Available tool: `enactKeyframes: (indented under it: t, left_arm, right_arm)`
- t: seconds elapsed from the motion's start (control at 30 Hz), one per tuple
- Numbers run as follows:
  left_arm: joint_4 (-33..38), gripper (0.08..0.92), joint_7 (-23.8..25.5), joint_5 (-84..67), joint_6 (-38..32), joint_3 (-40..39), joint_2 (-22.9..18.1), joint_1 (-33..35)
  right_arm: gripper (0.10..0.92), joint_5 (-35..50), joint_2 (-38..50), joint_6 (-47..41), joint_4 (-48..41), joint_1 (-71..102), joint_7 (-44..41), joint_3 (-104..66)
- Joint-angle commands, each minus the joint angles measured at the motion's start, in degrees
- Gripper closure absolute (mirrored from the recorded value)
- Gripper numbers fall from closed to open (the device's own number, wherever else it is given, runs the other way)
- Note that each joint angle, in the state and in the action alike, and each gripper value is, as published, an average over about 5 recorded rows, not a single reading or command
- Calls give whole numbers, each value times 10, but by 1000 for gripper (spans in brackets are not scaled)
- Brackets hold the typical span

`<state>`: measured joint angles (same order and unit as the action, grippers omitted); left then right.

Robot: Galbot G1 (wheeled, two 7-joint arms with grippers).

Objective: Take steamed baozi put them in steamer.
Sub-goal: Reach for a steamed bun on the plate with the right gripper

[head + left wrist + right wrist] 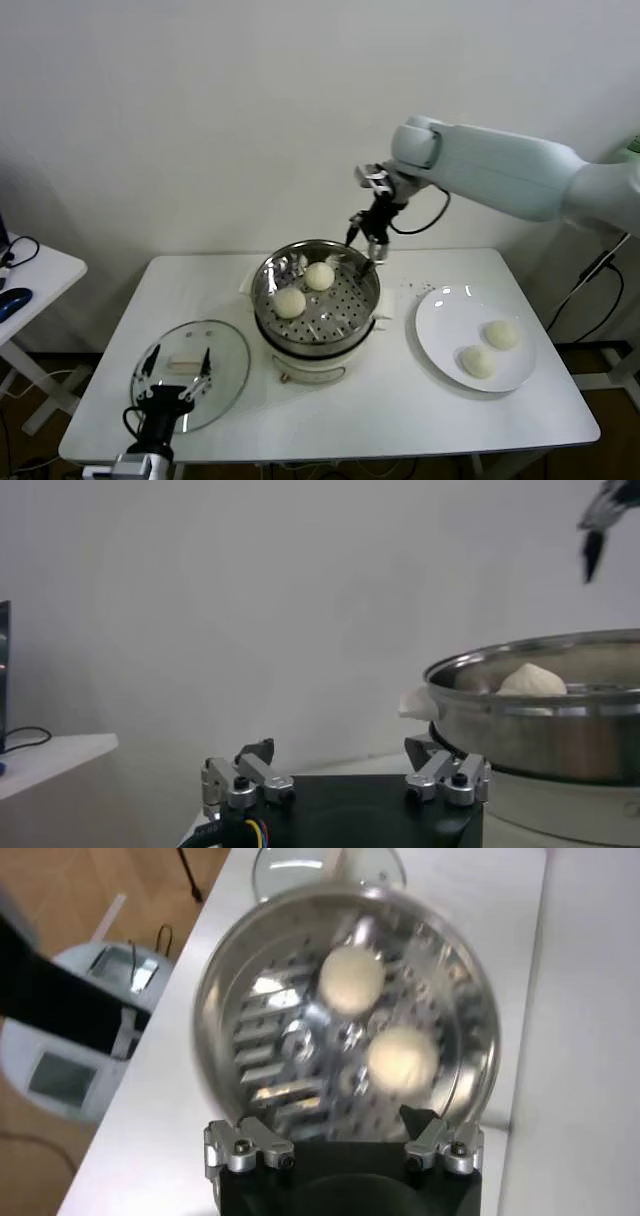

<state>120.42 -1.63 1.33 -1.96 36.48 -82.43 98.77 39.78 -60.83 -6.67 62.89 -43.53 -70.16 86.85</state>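
Note:
The steamer [262, 283], a shiny steel pot with a perforated floor on a cream base, stands mid-table. Two baozi lie in it, one [290, 302] at the front left and one [320, 275] farther back. Both also show in the right wrist view [351, 978] [402, 1059]. Two more baozi [501, 334] [477, 361] lie on the white plate [438, 312] at the right. My right gripper [362, 248] hangs open and empty above the steamer's back right rim. My left gripper [175, 377] is open and empty, high over the glass lid.
A round glass lid [225, 345] lies flat on the table left of the steamer. A small side table [45, 265] with a cable stands at the far left. The white wall is close behind the table. The steamer's rim [530, 665] shows at the right edge of the left wrist view.

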Motion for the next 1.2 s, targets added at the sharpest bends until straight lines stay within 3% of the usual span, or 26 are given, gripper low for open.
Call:
enactKeyframes:
  t: [0.03,0.2,0.43,1.2]
  left_arm:
    - [-3,177,18,12,2,8,7,0]
    - [-4,177,20,17,2,8,5,1]
    - [-5,177,18,24,-1,7,-2,8]
    - [-15,177,6,27,-5,3,-6,16]
  right_arm:
    - [203,-136,200,34,91,13,-13,-12]
    - [203,-232,243,62,82,105,-15,-67]
    - [203,-300,268,77,61,203,-13,-131]
    - [203,-365,249,82,26,360,24,-236]
